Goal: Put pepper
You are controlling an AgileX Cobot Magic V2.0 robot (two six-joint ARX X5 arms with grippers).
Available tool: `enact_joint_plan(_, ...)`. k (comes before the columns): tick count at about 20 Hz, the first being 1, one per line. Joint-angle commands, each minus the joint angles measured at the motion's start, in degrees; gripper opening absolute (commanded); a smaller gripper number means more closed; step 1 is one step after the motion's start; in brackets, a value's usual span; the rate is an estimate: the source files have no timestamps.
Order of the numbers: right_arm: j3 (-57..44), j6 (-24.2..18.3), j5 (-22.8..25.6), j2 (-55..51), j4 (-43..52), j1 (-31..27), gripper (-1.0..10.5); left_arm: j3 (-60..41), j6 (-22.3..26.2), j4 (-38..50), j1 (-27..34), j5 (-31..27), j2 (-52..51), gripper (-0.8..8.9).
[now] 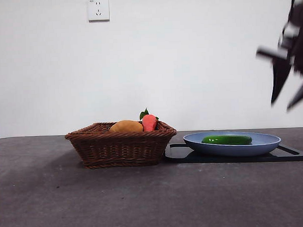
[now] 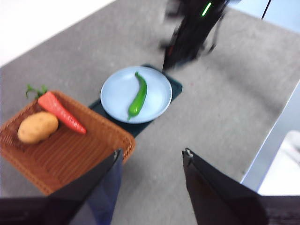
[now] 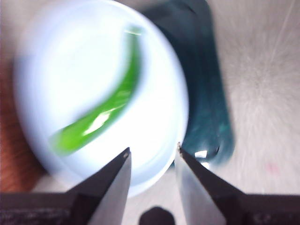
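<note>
My right gripper (image 3: 152, 152) hangs above the near rim of the blue plate (image 3: 154, 89), its two black jaws parted with nothing between them. Past their tips the pepper (image 3: 101, 110) lies in the plate, a glossy green streak, blurred in this view. The plate sits on a dark tray (image 3: 208, 93), which rests on grey table (image 3: 262, 93).

My left gripper (image 2: 150, 157) is held high and well back, jaws part open and empty over the grey cloth-like surface, beside a corner of the woven basket (image 2: 70, 159). From here I see the pepper (image 2: 138, 96) lying curved across the middle of the plate (image 2: 159, 91), touching nothing else. In the basket lie a red-orange piece with green leaves (image 2: 61, 112) and a yellow-brown oval (image 2: 37, 127), side by side.

From the front, the right gripper (image 1: 289, 89) shows blurred at the upper right, well above the plate (image 1: 264, 142). The pepper (image 1: 227, 139) lies flat in the plate. The basket (image 1: 120, 147) stands just beside the tray (image 1: 292, 153). Behind the table (image 1: 144, 203) is a plain white wall (image 1: 189, 57) with a white socket (image 1: 98, 9) high up.
</note>
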Motion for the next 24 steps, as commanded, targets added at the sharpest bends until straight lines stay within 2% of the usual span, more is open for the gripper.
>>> enact_joint_plan(1, 1.1, -3.2, 0.2, -7.1, -4.0, 0.7, 1.7, 0.9, 1.0, -0.4, -0.3, -0.2, 0.5, 2.32)
enact_joint_plan(6, 1.1, -7.4, 0.2, -25.4, -16.0, 5.3, 1.7, 0.9, 1.6, -0.6, -0.3, -0.2, 0.5, 2.32)
enact_joint_plan(12, 1.1, -13.3, 0.2, -36.8, -32.8, 13.0, 1.7, 0.9, -0.2, -2.4, -0.3, 0.2, 0.5, 2.31)
enact_joint_plan(13, 1.0, -13.3, 0.2, -38.0, -32.8, 14.0, 1.6, 0.9, -0.9, -2.9, -0.3, 0.2, 0.5, 2.30)
enact_joint_plan(15, 1.0, -14.4, 0.2, -40.3, -32.8, 15.5, 0.8, 0.9, -2.3, -4.4, -0.3, 0.2, 0.5, 2.15)
enact_joint_plan(16, 1.0, -15.1, 0.1, -40.8, -32.8, 15.8, 0.2, 0.9, -2.5, -5.2, -0.3, 0.2, 0.5, 1.64)
enact_joint_plan(18, 1.0, -16.8, 0.1, -41.0, -32.8, 15.9, 0.1, 0.9, -3.7, -5.5, -0.3, 0.2, 0.5, 0.31)
enact_joint_plan(19, 1.0, -16.8, 0.1, -41.1, -32.8, 15.9, 0.1, 0.9, -3.7, -5.5, -0.3, 0.2, 0.5, 0.04)
enact_joint_plan(24, 1.0, -15.9, -0.2, -41.2, -32.7, 15.8, 0.1, 0.9, -3.7, -5.4, -0.3, 0.0, 0.5, 0.08)
